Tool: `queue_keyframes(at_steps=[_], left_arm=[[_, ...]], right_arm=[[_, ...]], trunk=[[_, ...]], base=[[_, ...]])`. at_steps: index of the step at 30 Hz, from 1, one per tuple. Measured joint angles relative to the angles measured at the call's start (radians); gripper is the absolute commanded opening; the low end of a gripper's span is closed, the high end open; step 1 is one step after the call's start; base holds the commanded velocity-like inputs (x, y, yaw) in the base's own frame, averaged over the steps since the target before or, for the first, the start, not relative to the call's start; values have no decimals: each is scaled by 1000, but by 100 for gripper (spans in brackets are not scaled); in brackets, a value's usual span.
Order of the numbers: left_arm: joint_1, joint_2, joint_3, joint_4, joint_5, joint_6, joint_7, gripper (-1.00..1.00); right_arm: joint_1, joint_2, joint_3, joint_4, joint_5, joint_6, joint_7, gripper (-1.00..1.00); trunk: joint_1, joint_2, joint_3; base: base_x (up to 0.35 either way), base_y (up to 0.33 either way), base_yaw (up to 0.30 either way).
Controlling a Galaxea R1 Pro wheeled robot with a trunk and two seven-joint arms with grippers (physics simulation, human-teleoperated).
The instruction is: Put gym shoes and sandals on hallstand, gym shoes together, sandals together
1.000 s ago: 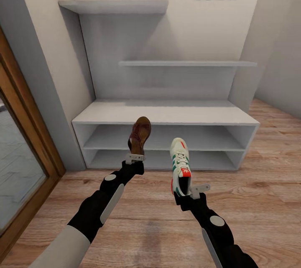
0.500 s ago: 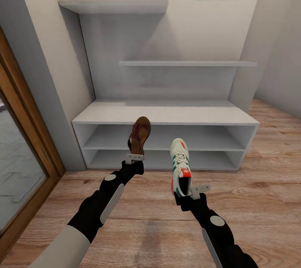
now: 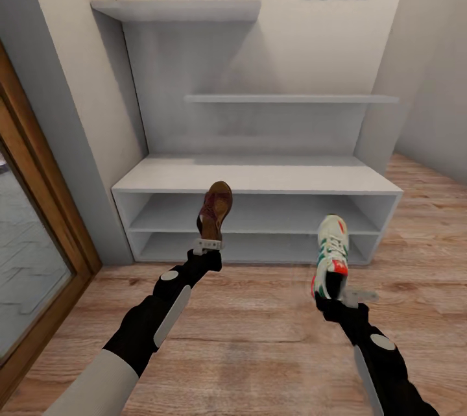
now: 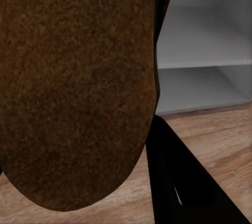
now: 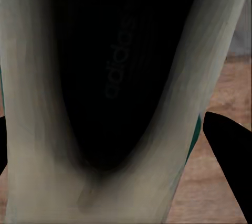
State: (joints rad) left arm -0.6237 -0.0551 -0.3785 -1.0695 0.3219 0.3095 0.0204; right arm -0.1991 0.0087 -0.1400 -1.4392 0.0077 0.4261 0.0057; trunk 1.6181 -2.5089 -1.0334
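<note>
So the robot's parked right in front of the hallstand (image 3: 256, 176), one shoe in each arm. The left claw (image 3: 209, 246) is clamped on the heel end of a brown sandal (image 3: 216, 209), which stands up toe-high, just in front of the hallstand's upper open shelf. The right claw (image 3: 342, 298) has a gym shoe (image 3: 331, 248) pinched at the heel the same way, toe pointing up, over toward the hallstand's right end and a bit lower, level with its bottom shelf.

Grabbing by the heel makes sense to me: the long part of each shoe sticks out ahead of the arm, so I'd guess it can be pushed toe-first onto the hallstand without the wrist bumping anything. In the left wrist view it's mostly the sandal's tan insole (image 4: 79, 87) with the hallstand's shelves behind it, and in the right wrist view you're looking down the dark opening of the sneaker (image 5: 121, 77).

The two shoes are well apart, which fits the plan, I reckon. Each kind wants its own stretch of the hallstand so a partner can sit beside it. Nothing's on the hallstand yet, and the wooden floor (image 3: 246, 344) in front of it is where neither should end up.
</note>
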Motion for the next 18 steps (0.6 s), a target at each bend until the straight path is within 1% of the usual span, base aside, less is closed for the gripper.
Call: queue_keyframes(at_steps=[1,2,3,5,6,7,8,9,10,11,12,13,14,15,16,17,18], left_arm=[[0,0,0,1,0,0,0,-100],[0,1,-1,1,1,0,0,-100],[0,1,-1,1,1,0,0,-100],[0,1,0,1,2,4,0,-100],[0,1,0,1,2,9,0,-100],[0,1,-1,5,3,24,0,-100],[0,0,0,15,3,54,2,-100],[0,0,1,25,3,68,2,-100],[0,0,2,39,3,77,3,-100],[0,-1,3,68,2,84,4,-100],[0,-1,4,81,3,86,4,-100],[0,-4,6,120,2,90,5,-100],[0,-6,6,142,2,93,8,-100],[-1,-7,6,150,3,95,9,-100],[-1,-8,7,161,3,103,12,-100],[-1,-10,7,168,3,122,14,-100],[-2,-11,7,171,3,135,14,-100]], right_arm=[[0,0,-75,0,-16,-1,2,-100],[0,-1,-209,0,-3,1,3,-100],[0,-1,-333,0,-5,4,5,-100],[0,-9,-599,0,-4,7,14,-100],[0,-23,-680,0,-2,8,16,-100],[0,-54,-771,0,-9,9,19,-100],[0,-120,-917,0,-5,18,21,-100],[0,-189,-1013,0,0,37,21,-100],[0,-243,-1021,0,-3,69,22,-100],[0,-314,-1073,2,-18,130,24,-100],[0,-351,-1128,0,2,153,24,-100],[0,-410,-1179,7,7,201,35,-100],[0,-456,-1222,8,12,222,45,-100],[1,-472,-1241,9,3,230,50,-100],[1,-494,-1269,11,7,240,56,-100],[1,-509,-1290,12,6,247,60,-100],[1,-514,-1297,12,1,250,62,-100]], trunk=[[0,0,0],[0,0,0],[0,0,0],[0,0,0],[0,0,0],[0,0,0],[0,0,0],[0,0,0],[0,0,0],[0,0,0],[0,0,0],[0,0,0],[0,0,0],[0,0,0],[0,0,0],[0,0,0],[0,0,0]], base=[[0,0,0],[0,0,0],[0,0,0],[0,0,0],[0,0,0],[0,0,0],[0,0,0],[0,0,0],[0,0,0],[0,0,0],[0,0,0],[0,0,0],[0,0,0],[0,0,0],[0,0,0],[0,0,0],[0,0,0]])
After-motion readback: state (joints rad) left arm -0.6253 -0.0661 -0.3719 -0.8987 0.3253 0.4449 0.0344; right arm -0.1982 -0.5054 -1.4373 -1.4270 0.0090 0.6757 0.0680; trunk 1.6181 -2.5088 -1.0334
